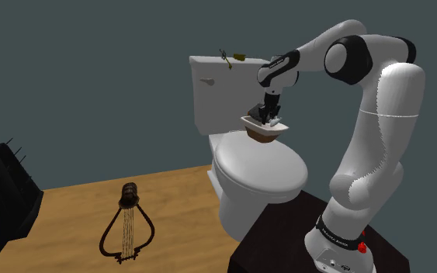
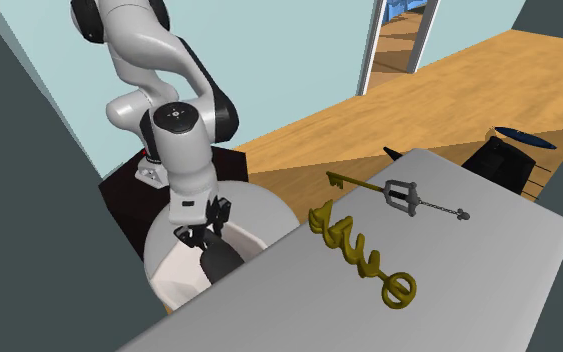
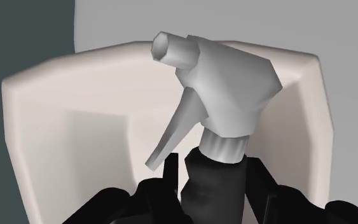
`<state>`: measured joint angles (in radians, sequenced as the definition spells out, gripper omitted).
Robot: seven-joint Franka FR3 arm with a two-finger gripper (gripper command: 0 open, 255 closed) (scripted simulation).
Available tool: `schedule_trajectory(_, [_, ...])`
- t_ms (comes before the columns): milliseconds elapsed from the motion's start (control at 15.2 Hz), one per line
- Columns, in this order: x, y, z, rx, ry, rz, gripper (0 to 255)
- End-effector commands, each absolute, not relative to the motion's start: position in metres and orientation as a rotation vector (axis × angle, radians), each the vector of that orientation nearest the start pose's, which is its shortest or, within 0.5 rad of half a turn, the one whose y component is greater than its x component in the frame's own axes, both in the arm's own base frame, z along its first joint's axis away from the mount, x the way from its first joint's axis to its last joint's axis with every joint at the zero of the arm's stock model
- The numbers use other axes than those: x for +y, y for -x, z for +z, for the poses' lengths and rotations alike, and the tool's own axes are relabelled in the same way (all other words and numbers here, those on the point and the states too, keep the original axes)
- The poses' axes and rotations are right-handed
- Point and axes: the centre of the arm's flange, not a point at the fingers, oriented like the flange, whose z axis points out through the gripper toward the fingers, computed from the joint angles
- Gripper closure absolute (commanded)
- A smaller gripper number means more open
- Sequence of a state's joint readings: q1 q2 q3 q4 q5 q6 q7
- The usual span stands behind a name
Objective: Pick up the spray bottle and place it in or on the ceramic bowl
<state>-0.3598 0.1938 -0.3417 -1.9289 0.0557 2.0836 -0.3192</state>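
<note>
Toilet (image 1: 255, 167), smooth white, rounded lid shut, boxy tank (image 1: 216, 89) behind with a flat grey top. Arm (image 1: 379, 116), 1, glossy white shells with dark joints, bent over from its stand (image 1: 341, 248) to the rear of the lid. Black angular object (image 1: 7, 194) on the wood-plank floor at the shoulder view's left; beside it a brown lyre-shaped frame (image 1: 128, 195) with thin strings. Bowl (image 3: 63, 114), 1, white, faceted walls, brown underside, on the lid just before the tank. Spray bottle (image 3: 225, 95), black body, pale grey faceted trigger head, hanging over the bowl's hollow. Gripper (image 3: 212, 172), black, 2 fingers drawn narrow and clasping the bottle's body. On the tank top: dark key-shaped piece (image 2: 399, 193); olive spiral (image 2: 341, 238), ring-ended
</note>
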Motion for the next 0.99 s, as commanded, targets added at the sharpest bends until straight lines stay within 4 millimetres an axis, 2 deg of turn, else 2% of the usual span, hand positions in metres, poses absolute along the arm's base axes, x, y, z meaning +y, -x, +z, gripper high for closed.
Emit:
schedule_trajectory(0, [-0.376, -0.461, 0.382, 0.632, 3.078, 0.049, 255])
schedule_trajectory(198, [-0.376, -0.461, 0.368, 0.632, 3.078, 0.049, 255])
schedule_trajectory(660, [-0.376, -0.461, 0.368, 0.632, 3.078, 0.049, 255])
schedule_trajectory(726, [-0.376, -0.46, 0.368, 0.632, 3.078, 0.049, 0])
schedule_trajectory(924, [-0.376, -0.461, 0.368, 0.632, 3.078, 0.049, 0])
